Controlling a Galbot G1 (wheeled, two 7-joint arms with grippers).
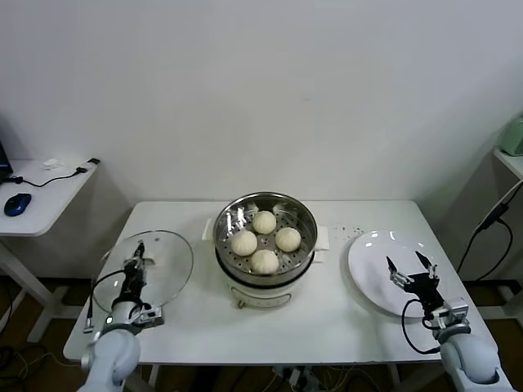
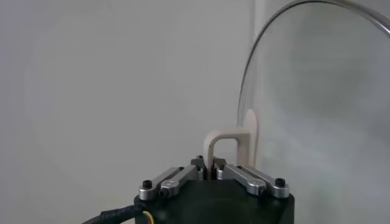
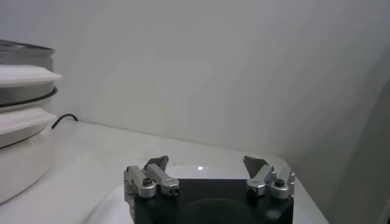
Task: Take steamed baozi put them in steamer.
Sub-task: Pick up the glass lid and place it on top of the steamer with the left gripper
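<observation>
baozi: four steamed baozi (image 1: 265, 241), smooth cream-white domes, clustered in a diamond, all inside the steamer, sitting on its tray.
steamer: round shiny stainless pot (image 1: 265, 237) on a cream-white base, centre of the table; perforated metal tray visible around the buns. Right wrist view shows its steel rim and white body (image 3: 21, 122) stacked in bands.
lid: round clear glass lid (image 1: 145, 269) with a metal rim, near-left of the table, left of the steamer and apart from it. Lid looks raised on edge in the left wrist view (image 2: 317, 91); the cream loop handle (image 2: 234, 143) sticks out from its face.
plate: flat glossy white plate (image 1: 372, 253), round, near-right of the table, nothing on it except the gripper above.
left gripper: (image 1: 135, 265) over the lid, jaws clenched on the lid handle; wrist view shows both fingertips (image 2: 198, 164) pinched at the handle's foot.
right gripper: (image 1: 411, 269) over the near side of the plate, fingers (image 3: 155, 167) spread wide, grasping nothing.
table: white, matte, rectangular (image 1: 188, 327); a few dark specks far-right of the steamer.
room: plain white wall behind. Side desk (image 1: 41, 196) far left with a blue mouse (image 1: 16, 204) and a dark cable. Black cable hanging at far right.
</observation>
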